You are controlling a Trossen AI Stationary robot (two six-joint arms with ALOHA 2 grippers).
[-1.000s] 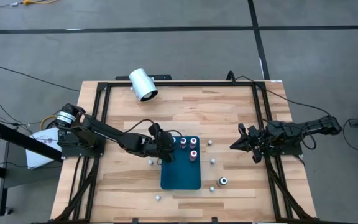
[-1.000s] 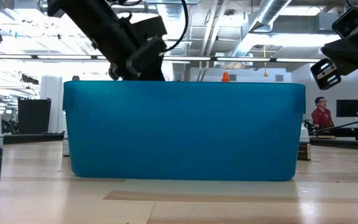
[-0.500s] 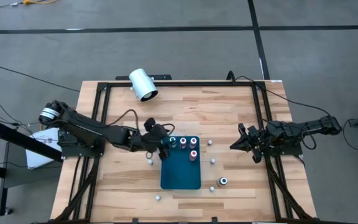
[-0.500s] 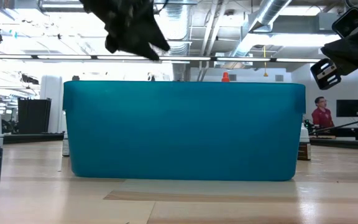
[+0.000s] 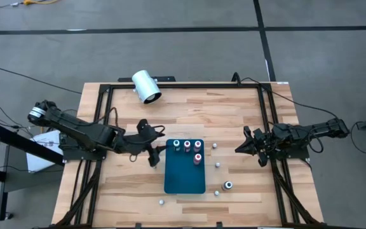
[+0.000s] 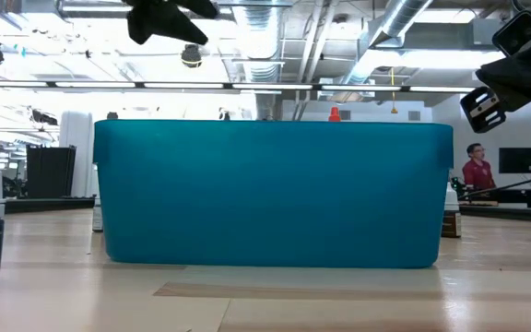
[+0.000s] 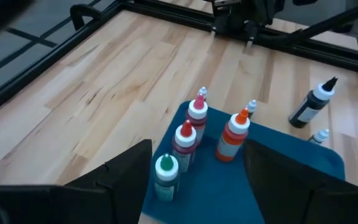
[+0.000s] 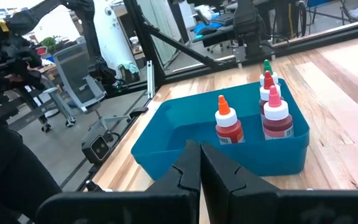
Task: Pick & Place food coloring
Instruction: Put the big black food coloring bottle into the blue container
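The food coloring is several tiny bottles. A green [image 7: 165, 175], a red [image 7: 184, 144], a pink [image 7: 197, 112] and an orange one [image 7: 233, 135] stand upright on their bases in the teal tray [image 5: 184, 178]. A black bottle [image 5: 228, 186] stands on the table to the tray's right. My left gripper [image 5: 156, 151] hangs open above the table just left of the tray [image 7: 197, 163], holding nothing. My right gripper [image 5: 241, 147] is shut and empty near the table's right edge [image 8: 199, 163].
Small white-capped bottles stand on the wood around the tray. A large white cylinder [image 5: 146, 86] lies at the table's far edge. A black frame [image 5: 183, 85] runs along the table's edges. A person [image 6: 474, 166] stands in the room beyond.
My left gripper has risen and drawn back from the tray's far left corner toward the table's left edge, staying open. The green bottle it had covered now shows standing in the tray.
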